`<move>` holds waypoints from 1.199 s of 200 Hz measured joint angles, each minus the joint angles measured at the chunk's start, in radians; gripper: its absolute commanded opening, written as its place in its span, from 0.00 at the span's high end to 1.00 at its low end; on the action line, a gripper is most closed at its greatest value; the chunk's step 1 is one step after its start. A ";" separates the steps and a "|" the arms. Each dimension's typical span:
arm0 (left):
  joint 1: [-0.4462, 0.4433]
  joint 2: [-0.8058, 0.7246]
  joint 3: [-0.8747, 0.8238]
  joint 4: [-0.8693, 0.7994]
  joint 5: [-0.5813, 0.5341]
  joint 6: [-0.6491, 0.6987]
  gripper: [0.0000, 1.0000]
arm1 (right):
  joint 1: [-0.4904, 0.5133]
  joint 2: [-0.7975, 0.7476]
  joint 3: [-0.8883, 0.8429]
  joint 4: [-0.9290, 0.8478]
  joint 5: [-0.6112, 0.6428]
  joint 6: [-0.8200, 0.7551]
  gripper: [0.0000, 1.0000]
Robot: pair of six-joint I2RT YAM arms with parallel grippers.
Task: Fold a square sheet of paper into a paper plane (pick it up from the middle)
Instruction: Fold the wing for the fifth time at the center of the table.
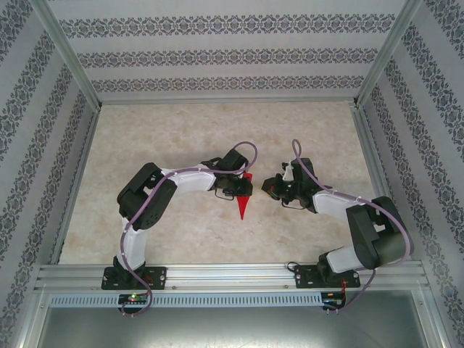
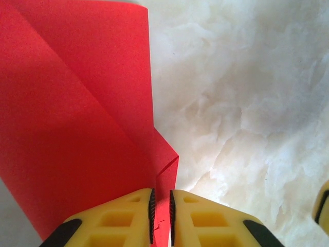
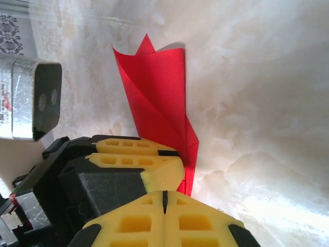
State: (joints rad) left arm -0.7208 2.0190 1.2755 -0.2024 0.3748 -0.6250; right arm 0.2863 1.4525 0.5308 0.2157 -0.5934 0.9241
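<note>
The left gripper [image 2: 162,200] is closing on the bright red folded paper plane [image 2: 77,128] with its fingertips while the right gripper [image 3: 164,198] is hovering alongside, fingers pressed together.

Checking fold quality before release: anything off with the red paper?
Yes. The paper plane, between the left claw's closing fingers, isn't lying flat: its folded layers flare apart and the far edge curls open.

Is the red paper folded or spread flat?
Folded: the paper plane is a narrow creased dart, layers overlapping, with the left gripper closing on it.
</note>
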 measured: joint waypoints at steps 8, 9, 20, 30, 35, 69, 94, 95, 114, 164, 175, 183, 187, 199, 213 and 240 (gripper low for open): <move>0.000 0.000 0.000 0.000 0.000 0.003 0.85 | -0.003 0.015 0.008 -0.006 -0.001 -0.006 0.99; 0.000 0.000 0.000 0.000 0.001 0.005 0.85 | -0.004 0.018 0.010 -0.007 -0.001 -0.007 0.99; 0.000 0.000 0.000 0.000 0.004 0.010 0.86 | -0.008 0.044 0.024 -0.011 -0.003 -0.011 0.99; 0.000 0.000 0.000 0.001 0.007 0.015 0.88 | -0.010 0.071 0.042 -0.016 -0.006 -0.013 0.99; 0.000 0.000 -0.001 0.001 0.008 0.017 0.88 | -0.010 0.083 0.050 -0.017 -0.008 -0.014 0.99; 0.000 0.000 -0.001 0.002 0.011 0.023 0.94 | -0.010 0.161 0.095 -0.013 -0.026 -0.014 0.99; 0.000 0.000 -0.001 0.002 0.011 0.024 0.95 | -0.009 0.205 0.113 -0.009 -0.030 -0.014 0.99; 0.000 0.000 -0.001 0.002 0.011 0.024 0.95 | -0.009 0.207 0.114 -0.009 -0.030 -0.014 0.99; 0.000 0.000 -0.001 0.002 0.011 0.025 0.95 | -0.008 0.233 0.123 -0.002 -0.036 -0.014 0.99; 0.000 0.000 -0.001 0.008 0.014 0.031 0.97 | 0.008 0.285 0.145 0.005 -0.049 -0.014 0.99; 0.000 0.000 -0.001 0.008 0.015 0.034 0.96 | 0.011 0.290 0.146 0.005 -0.050 -0.014 0.99; 0.000 0.002 -0.001 0.011 0.016 0.036 0.96 | 0.013 0.291 0.147 0.006 -0.051 -0.014 0.99; 0.000 0.004 -0.001 0.013 0.018 0.037 0.96 | 0.013 0.292 0.147 0.006 -0.052 -0.014 0.99; 0.000 0.010 -0.001 0.019 0.019 0.042 0.96 | 0.013 0.292 0.147 0.006 -0.052 -0.014 0.99; 0.000 0.013 -0.001 0.028 0.023 0.048 0.94 | 0.013 0.292 0.147 0.008 -0.052 -0.014 0.99; 0.000 0.015 -0.005 0.042 0.030 0.061 0.90 | 0.013 0.291 0.147 0.013 -0.052 -0.014 0.99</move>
State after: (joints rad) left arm -0.7208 2.0342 1.2705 -0.1604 0.4046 -0.5636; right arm 0.2993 1.7439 0.6781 0.2283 -0.6456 0.9100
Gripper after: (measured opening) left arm 0.084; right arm 0.042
